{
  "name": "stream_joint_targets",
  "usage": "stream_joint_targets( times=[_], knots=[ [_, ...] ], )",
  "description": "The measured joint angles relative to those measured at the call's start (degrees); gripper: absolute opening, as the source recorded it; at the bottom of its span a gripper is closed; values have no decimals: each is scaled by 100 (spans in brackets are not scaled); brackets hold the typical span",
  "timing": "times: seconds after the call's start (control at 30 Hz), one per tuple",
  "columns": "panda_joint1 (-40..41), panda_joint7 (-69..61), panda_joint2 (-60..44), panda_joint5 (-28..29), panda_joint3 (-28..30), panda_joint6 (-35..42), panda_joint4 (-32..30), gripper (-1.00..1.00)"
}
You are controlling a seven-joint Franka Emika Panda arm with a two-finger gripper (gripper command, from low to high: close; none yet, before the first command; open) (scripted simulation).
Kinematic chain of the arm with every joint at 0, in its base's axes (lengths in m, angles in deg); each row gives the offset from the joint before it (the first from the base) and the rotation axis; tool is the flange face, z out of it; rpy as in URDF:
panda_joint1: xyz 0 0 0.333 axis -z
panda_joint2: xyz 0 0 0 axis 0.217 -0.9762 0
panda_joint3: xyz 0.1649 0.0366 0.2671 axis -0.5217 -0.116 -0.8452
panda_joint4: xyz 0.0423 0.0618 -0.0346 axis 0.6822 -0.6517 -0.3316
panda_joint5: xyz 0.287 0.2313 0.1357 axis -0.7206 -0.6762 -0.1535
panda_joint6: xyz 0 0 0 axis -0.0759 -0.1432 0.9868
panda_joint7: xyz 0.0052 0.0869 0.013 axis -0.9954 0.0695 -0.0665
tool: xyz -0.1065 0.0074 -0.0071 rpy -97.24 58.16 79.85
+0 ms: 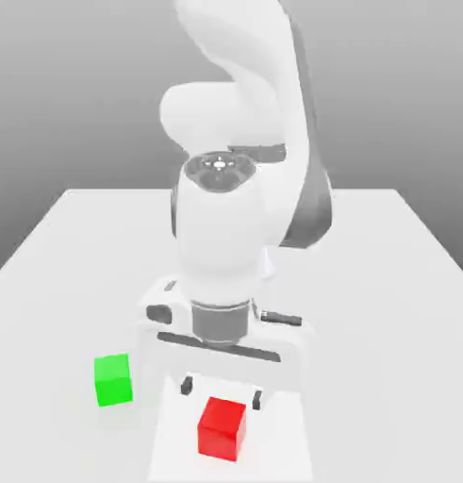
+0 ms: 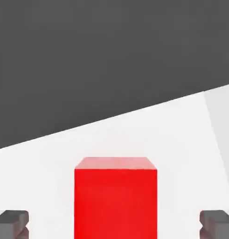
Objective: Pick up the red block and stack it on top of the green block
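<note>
The red block [image 1: 222, 427] rests on the white table near its front edge. My gripper [image 1: 222, 392] hangs just behind and above it, open, with its two dark fingertips [image 1: 187, 385] spread wider than the cube. In the hand view the red block [image 2: 115, 198] sits centred between the fingertips [image 2: 11, 224], which are well apart from its sides. The green block [image 1: 113, 379] stands on the table toward the exterior view's left of the red one, a short gap away, untouched.
The white table [image 1: 386, 283] stretches out behind and to both sides of the arm. The arm's bulky white links [image 1: 235, 217] rise over the middle of the table.
</note>
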Motion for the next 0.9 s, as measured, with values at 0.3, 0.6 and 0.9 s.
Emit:
stream_joint_targets(
  times=[0.3, 0.6, 0.9],
  knots=[
    [-30, 39, -311, 48, 38, -266, 44, -100],
    [496, 317, 1203, 32, 376, 757, -446, -100],
    [1566, 920, 1943, -114, 957, 730, -1210, -100]
  ],
)
